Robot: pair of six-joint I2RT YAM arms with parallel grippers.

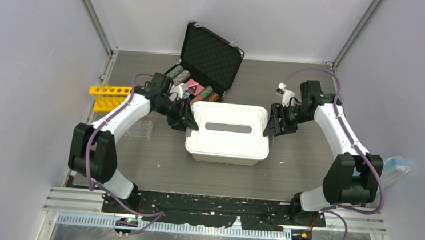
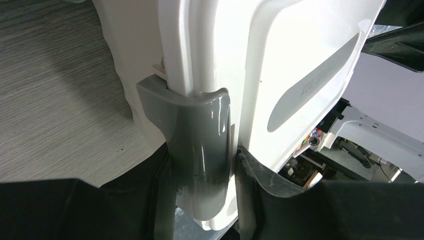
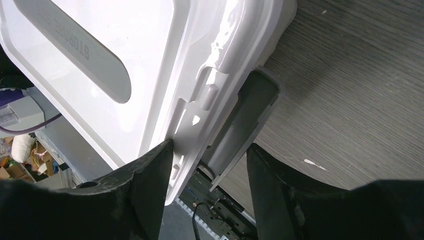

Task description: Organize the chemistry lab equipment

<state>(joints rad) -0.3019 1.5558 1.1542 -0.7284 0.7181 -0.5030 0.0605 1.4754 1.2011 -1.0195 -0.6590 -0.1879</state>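
Left hand (image 2: 202,155) pinches the glossy grey left latch (image 2: 200,120) of the white lidded box (image 1: 228,134), while right hand (image 3: 209,147) straddles the opposite latch (image 3: 255,100), spread.

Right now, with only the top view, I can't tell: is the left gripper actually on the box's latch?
Observer: Yes. The left gripper straddles the left latch, closed against both its sides; the latch lies down over the edge of the lid.
Operator: And the right end?
Observer: The right latch looks swung out from the lid; the right gripper straddles it and the lid's edge.
Operator: Gripping?
Observer: Cannot tell. One finger touches the lid's edge; the other seems just clear of the latch.
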